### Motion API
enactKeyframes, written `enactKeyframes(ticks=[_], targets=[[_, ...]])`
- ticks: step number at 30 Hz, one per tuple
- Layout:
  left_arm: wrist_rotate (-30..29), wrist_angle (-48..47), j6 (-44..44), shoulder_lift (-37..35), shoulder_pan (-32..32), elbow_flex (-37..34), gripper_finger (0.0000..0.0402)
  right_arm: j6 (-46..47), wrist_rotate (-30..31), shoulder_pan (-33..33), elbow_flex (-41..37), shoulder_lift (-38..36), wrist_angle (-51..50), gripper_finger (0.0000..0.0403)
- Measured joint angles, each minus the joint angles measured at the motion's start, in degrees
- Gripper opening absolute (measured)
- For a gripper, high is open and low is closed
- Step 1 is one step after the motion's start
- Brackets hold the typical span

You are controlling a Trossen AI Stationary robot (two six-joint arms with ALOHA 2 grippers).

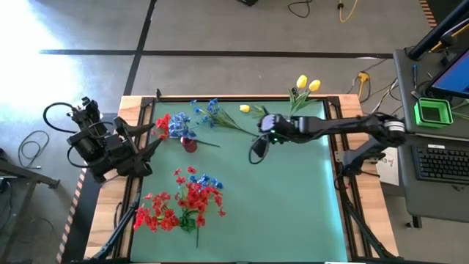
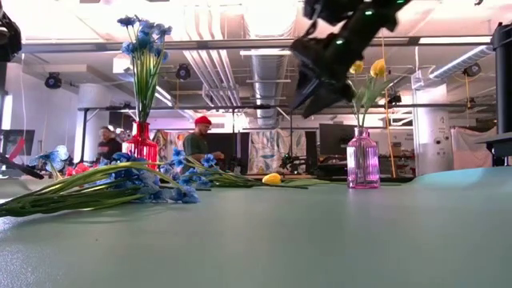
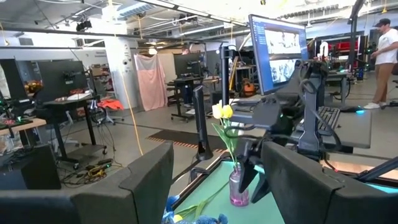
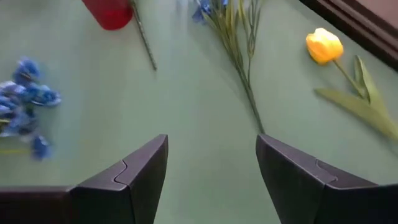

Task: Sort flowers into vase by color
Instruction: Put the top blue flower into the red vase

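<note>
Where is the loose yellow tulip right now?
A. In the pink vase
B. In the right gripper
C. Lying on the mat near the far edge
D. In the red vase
C: the tulip lies flat on the mat, apart from the pink vase, while the right gripper hangs open and empty above the mat.

Flowers scattered over the green tabletop (image 1: 293, 213), one arm reaching in.

The right tool (image 1: 265, 125) sits above the mat toward one o'clock from its middle, with nothing visibly held, close to a lone yellow flower (image 1: 245, 109) lying flat. Two yellow flowers (image 1: 308, 83) stand at the far edge, one o'clock. Blue stems (image 1: 209, 111) lie at twelve o'clock; a red vase (image 1: 189, 144) with blue blooms (image 1: 179, 126) is at ten. A red pile (image 1: 183, 202) fills seven o'clock. The left tool (image 1: 152, 132) waits at nine o'clock, at the mat's edge.
</note>
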Motion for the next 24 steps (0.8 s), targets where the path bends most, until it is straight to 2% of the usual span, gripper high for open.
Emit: enactKeyframes(ticks=[7,13,19,24], targets=[[0.0,0.0,0.1,0.0,0.0,0.0,0.0230,-6.0,-0.3,-2.5,11.0,10.4,-3.7,0.0235],[0.0,0.0,0.1,0.0,0.0,0.0,0.0230,-9.8,-4.7,-5.8,16.1,16.7,-3.6,0.0238],[0.0,0.0,0.1,0.0,0.0,0.0,0.0230,-13.4,-4.6,-7.8,19.3,21.6,-3.3,0.0281],[0.0,-0.1,0.2,-0.1,0.0,0.0,0.0230,-21.0,-5.1,-8.6,21.2,26.4,-0.6,0.0314]])
